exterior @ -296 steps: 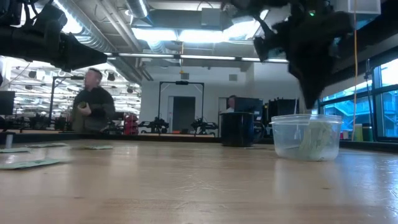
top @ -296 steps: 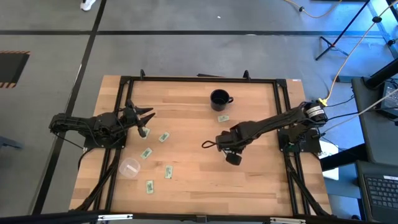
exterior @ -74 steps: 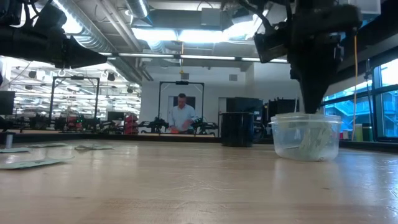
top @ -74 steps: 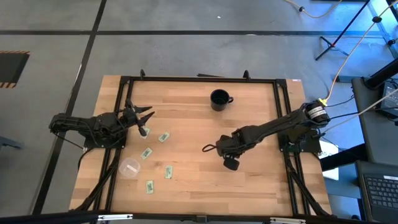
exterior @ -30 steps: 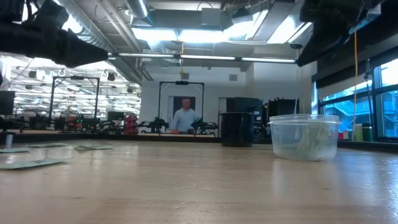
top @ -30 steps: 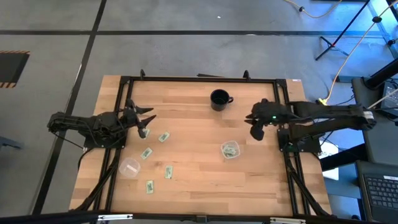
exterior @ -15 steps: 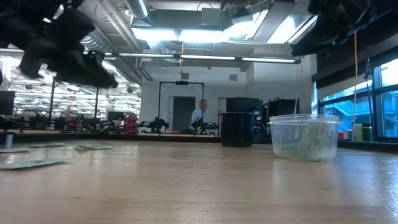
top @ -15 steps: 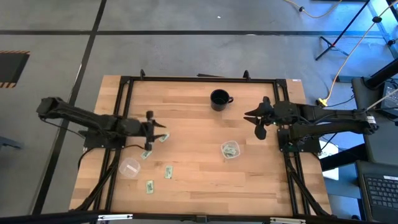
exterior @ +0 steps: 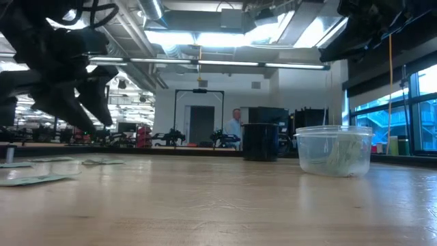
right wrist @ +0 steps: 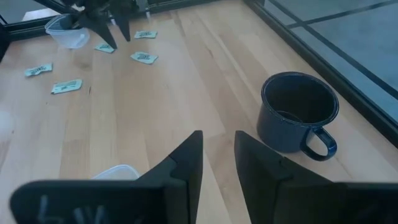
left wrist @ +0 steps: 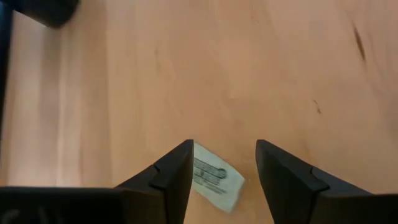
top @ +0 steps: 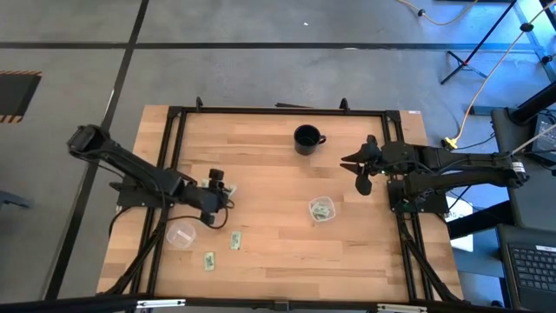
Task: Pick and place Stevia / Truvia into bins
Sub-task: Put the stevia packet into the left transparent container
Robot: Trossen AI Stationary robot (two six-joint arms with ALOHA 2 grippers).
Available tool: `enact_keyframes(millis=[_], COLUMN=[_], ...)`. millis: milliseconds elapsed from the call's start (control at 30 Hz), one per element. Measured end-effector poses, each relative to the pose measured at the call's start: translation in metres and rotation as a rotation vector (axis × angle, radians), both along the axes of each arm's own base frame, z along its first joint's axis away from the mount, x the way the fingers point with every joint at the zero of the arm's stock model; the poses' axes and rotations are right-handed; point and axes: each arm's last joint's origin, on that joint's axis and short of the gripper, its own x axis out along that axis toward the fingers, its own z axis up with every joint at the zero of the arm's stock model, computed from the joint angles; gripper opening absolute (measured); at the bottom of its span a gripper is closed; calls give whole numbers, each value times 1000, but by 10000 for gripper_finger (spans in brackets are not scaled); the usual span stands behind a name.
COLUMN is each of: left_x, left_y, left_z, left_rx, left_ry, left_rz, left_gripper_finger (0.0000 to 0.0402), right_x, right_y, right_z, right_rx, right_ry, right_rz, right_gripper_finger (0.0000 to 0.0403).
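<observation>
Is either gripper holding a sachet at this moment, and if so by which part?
Nothing is held. The left gripper hangs open over a sachet; the right gripper is empty.

Before you on the table: five loose sachets (right wrist: 144,57), two clear cups (top: 181,234), one mug (top: 306,138), and two arms (top: 139,174) over it.

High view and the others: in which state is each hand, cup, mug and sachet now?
Left hand: open, over one sachet.
Right hand: open, empty.
Right cup: upright, holds sachets.
Left cup: upright, looks empty.
Mug: upright, empty.
Loose sachets: lying flat.
</observation>
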Motion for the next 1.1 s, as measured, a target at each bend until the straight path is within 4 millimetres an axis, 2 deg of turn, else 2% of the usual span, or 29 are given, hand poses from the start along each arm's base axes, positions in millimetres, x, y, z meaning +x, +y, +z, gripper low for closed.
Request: enact_keyframes(millis=[533,800,1100], left_x=[6,9,8], left_y=[-4,-4,-4], left_z=[-35,-43,-44], left_rx=[62,111,98], left_ry=[199,228,242], left_rz=[31,30,21], left_gripper_finger=[140,120,76], right_x=[0,0,0], right_y=[0,0,0], right_z=[0,0,0], right_rx=[-7,-10,-14], right_ry=[-1,0,2], right_rz=[-5,-6,-4], right_gripper_finger=[95,95,95])
